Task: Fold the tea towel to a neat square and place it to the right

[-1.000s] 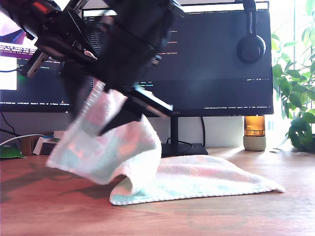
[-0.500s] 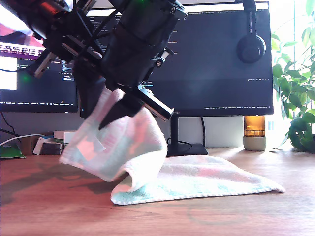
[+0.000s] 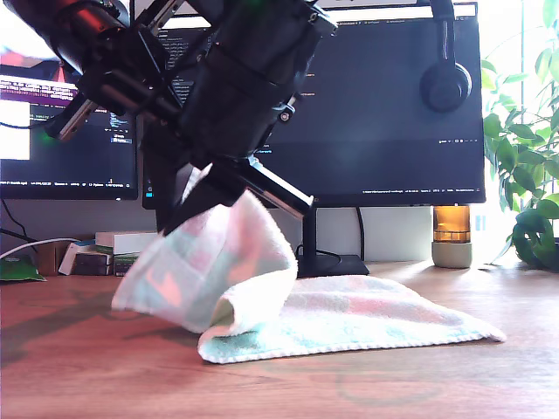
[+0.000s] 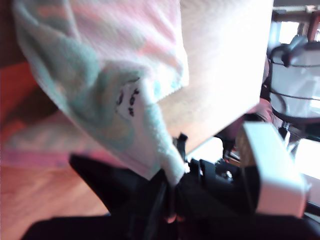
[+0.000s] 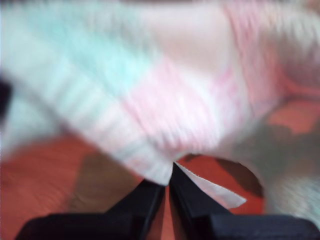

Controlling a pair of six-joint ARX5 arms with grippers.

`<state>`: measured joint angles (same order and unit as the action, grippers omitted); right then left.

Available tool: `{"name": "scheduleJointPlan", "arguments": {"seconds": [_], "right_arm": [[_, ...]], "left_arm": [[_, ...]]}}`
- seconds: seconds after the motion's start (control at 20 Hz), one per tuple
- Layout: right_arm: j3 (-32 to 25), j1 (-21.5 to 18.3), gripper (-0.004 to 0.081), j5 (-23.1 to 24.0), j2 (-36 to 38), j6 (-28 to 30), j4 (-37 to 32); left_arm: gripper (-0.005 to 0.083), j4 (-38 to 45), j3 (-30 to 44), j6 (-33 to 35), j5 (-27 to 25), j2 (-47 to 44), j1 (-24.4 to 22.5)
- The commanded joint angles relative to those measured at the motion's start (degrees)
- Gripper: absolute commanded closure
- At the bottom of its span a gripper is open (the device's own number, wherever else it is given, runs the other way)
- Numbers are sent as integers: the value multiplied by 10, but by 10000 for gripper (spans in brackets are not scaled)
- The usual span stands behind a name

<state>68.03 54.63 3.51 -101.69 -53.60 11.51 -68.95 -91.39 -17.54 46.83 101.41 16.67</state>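
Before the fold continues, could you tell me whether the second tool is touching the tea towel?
Touching. In the second wrist view, my second tool has its jaws closed on the edge of the tea towel, which hangs from them.

A dark monitor [image 3: 384,105] stands on the wooden surface [image 3: 454,375]; headphones [image 3: 445,83] hang at its one-o'clock corner, an amber lamp [image 3: 452,236] and houseplant [image 3: 524,166] at three o'clock.

The wooden desk [image 3: 79,367] is carrying the tea towel [image 3: 367,314], lying at about five o'clock of the monitor's base [image 3: 327,264] (one end lifted off), and an amber jar [image 3: 452,236] standing at three o'clock.
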Motion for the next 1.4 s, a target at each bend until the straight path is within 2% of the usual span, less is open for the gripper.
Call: {"name": "scheduleJointPlan", "arguments": {"seconds": [0.0,0.2,0.3,0.5,0.65,0.7,0.8,0.85,1.05,1.25,1.35], "right_arm": [[-4,14,783,-26,-8,34,9],[-4,28,783,-101,10,119,75],[-4,28,783,-110,26,166,128],[-4,26,783,-131,60,226,212],[-4,22,778,-130,75,228,177],[-4,22,724,-130,75,223,155],[-4,23,518,-120,75,222,108],[-4,24,447,-113,74,219,82],[-4,15,434,-42,74,145,64],[-4,9,434,1,68,98,44],[-4,8,434,10,57,67,16]], "left_arm": [[797,5,1,7,-14,-3,-3],[797,4,1,32,-118,-3,-7],[797,2,1,46,-169,-3,-7],[797,-2,1,67,-203,-3,-4],[797,-6,1,55,-187,-3,0],[797,-14,1,53,-169,-3,1],[797,-23,1,44,-136,-3,1],[797,-23,1,39,-123,-3,1],[797,-24,1,14,-52,-3,1],[797,-17,1,-10,-19,-3,6],[797,-13,1,-21,-19,-3,12]]}}
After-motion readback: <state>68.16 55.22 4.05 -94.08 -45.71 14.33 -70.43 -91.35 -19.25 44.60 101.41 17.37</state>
